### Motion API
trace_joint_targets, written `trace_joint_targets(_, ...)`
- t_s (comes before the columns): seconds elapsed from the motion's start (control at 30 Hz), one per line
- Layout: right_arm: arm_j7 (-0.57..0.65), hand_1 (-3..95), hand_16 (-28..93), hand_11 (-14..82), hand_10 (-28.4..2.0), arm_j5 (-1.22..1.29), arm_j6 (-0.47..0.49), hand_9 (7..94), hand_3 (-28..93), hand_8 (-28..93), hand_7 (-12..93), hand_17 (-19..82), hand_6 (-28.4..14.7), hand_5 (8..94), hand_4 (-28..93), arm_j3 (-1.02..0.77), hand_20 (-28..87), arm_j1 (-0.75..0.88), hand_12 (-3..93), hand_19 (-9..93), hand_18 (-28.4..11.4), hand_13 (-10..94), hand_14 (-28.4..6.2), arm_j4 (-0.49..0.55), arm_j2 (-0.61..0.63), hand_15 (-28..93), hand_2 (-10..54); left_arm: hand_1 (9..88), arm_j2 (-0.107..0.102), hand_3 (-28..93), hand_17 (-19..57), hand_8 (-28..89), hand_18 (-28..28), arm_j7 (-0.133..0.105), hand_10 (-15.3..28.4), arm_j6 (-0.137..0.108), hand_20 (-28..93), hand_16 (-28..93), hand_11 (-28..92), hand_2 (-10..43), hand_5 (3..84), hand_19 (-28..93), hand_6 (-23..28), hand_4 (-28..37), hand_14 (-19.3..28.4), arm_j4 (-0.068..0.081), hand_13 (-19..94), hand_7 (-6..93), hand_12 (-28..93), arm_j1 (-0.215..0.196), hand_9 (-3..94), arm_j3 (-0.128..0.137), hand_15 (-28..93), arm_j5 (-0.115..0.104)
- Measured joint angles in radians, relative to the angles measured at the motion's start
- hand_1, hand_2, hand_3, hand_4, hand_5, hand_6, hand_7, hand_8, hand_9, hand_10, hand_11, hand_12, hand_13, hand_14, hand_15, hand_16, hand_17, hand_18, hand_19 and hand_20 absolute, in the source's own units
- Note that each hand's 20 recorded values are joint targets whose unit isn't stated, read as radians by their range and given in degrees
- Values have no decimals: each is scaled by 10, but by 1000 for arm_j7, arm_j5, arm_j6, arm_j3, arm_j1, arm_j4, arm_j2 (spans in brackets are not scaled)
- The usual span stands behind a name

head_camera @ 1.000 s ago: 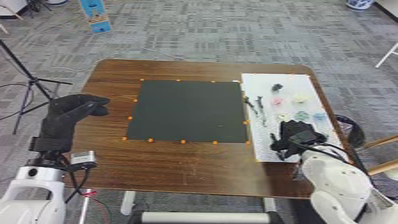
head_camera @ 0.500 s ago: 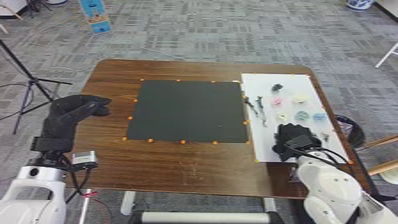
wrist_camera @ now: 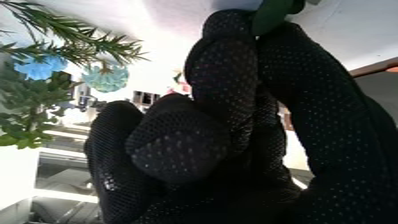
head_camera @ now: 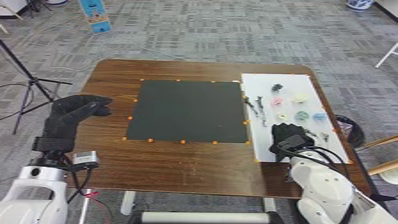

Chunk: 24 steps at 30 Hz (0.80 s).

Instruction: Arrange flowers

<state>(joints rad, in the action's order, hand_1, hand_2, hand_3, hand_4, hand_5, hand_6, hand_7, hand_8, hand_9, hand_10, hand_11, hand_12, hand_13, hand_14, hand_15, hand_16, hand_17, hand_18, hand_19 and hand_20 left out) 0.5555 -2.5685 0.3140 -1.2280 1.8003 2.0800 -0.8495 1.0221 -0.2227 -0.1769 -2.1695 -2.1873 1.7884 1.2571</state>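
On the white board (head_camera: 269, 150) at the table's right lie two dark branches (head_camera: 262, 107), a black flower (head_camera: 276, 87), a pink one (head_camera: 277, 101), pale yellow (head_camera: 300, 98), teal (head_camera: 302, 115) and blue (head_camera: 319, 116) ones, and small green sprigs (head_camera: 325, 136). My right hand (head_camera: 289, 134) is over the board's near left part. In the right wrist view, this hand (wrist_camera: 226, 105) pinches a green leaf (wrist_camera: 271, 15) between thumb and finger; the blue flower (wrist_camera: 39, 66), teal flower (wrist_camera: 106, 77) and leafy sprigs (wrist_camera: 27, 107) are farther off. My left hand (head_camera: 75, 111) hangs relaxed at the table's left side.
A black square sheet (head_camera: 188, 110) with orange markers around it covers the table's middle. Brown wood (head_camera: 191, 167) borders it. A dark bin (head_camera: 352, 134) stands beyond the right edge, and a black tripod (head_camera: 34, 80) stands left of the table.
The right hand has stayed over the near part of the white board, and small green sprigs on its right have come into sight. The left hand has stayed put.
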Motion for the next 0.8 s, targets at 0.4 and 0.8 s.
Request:
trace_joint_targets(0.4,-40,524,385,403,-92,26,-201,926,579,358,249,698,-7,820,80,-72,622,66,347,932,-139,937,-34,-13,-16,617,-95,270,0,724,74,-59,135,0,143,2,386,64,398,-34,612,270,43,-177,181,0,451,233,248,0,581,1,559,0)
trace_joint_targets(0.8,-54,523,393,409,-92,46,-226,924,588,351,263,698,-6,817,74,-109,628,71,347,932,-139,937,-34,40,-13,617,-95,271,0,723,73,-56,136,3,142,5,386,64,396,-33,609,269,41,-179,181,0,449,227,247,-2,579,2,556,1)
